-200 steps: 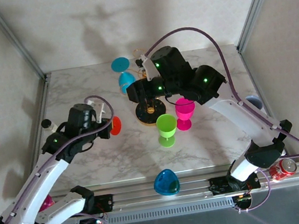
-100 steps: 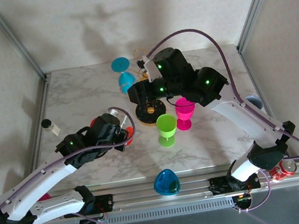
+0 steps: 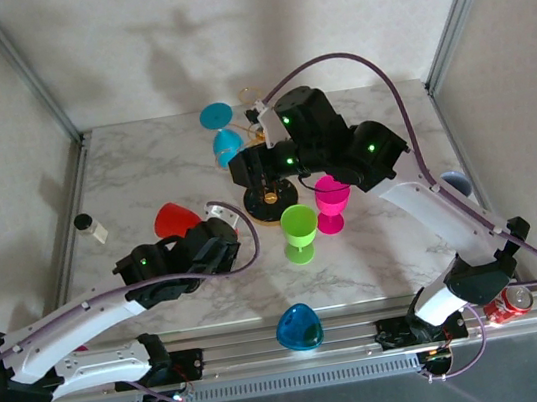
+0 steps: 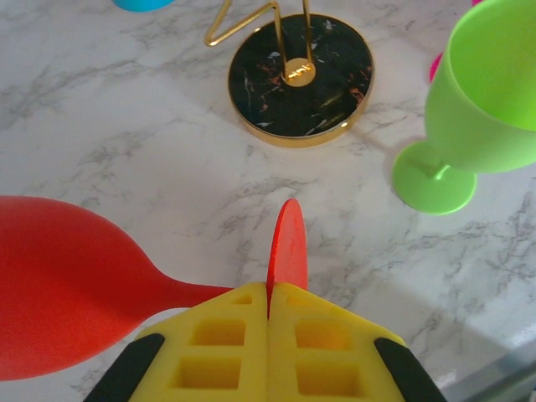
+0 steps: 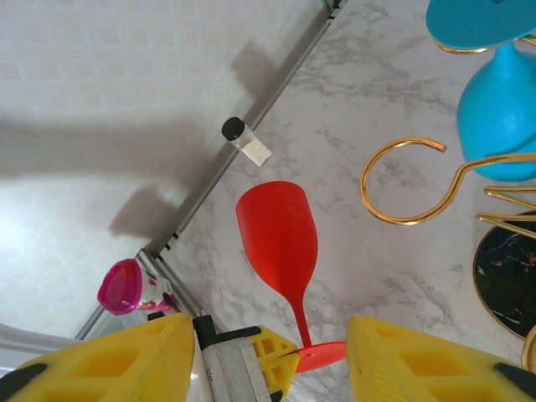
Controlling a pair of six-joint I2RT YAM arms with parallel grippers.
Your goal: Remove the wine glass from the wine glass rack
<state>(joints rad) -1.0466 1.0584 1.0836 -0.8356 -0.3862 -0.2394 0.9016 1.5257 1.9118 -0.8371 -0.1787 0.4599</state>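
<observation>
Since a second ago the left arm (image 3: 92, 308) has swung in from the far left and drawn back toward the near edge, carrying the red wine glass (image 3: 174, 218) closer to the wine glass rack (image 3: 270, 199). The right arm (image 3: 420, 199) has barely shifted. The left jaws are clenched on the glass's round foot, which stands on edge between the yellow pads (image 4: 226, 335) in the left wrist view. The glass is tipped onto its side, with its long axis close to level. Its foot is at the jaws and its bowl points away to the left and slightly toward the far side of the counter (image 3: 142, 169). I cannot tell whether the bowl touches the marble. The glass sits left of the rack's round black base and near it, but apart from the gold wire. A blue glass (image 3: 227, 146) hangs upside down on a rack arm. A green glass (image 3: 300, 229) stands upright just right of the base on the near side, with a pink glass (image 3: 331, 197) beside it. The right jaws hover by the rack's left side, spread apart with nothing between them. A small black-capped vial (image 3: 90, 226) lies at the counter's left edge.
</observation>
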